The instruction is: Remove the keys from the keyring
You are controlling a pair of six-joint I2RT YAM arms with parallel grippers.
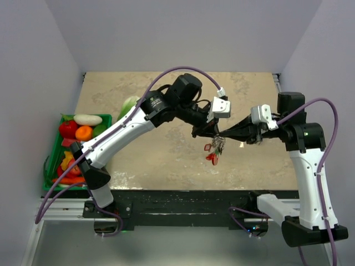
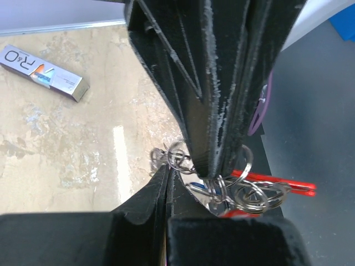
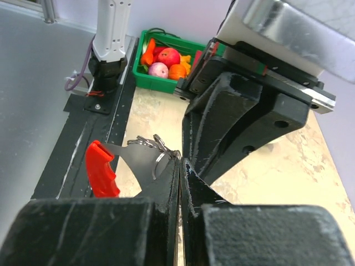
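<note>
Both grippers meet above the middle of the table and hold the bunch between them. My left gripper (image 1: 212,134) (image 2: 168,166) is shut, its tips pinching a thin silvery ring of the keyring (image 2: 244,191). My right gripper (image 1: 223,135) (image 3: 180,160) is also shut, nipping the keyring's rings (image 3: 151,143) from the other side. The keys (image 1: 214,149) hang below the tips, above the table. The red fob (image 2: 277,186) (image 3: 100,169) sticks out sideways on a flat metal blade (image 3: 138,163). A blue key head (image 2: 216,191) peeks between the rings. Other key colours are hidden.
A green basket (image 1: 54,172) (image 3: 166,80) of toy fruit and vegetables stands at the table's left edge. A green-white vegetable (image 1: 130,103) lies behind the left arm. A white-and-blue card box (image 2: 44,72) lies on the table. The black front rail (image 1: 183,202) runs along the near edge.
</note>
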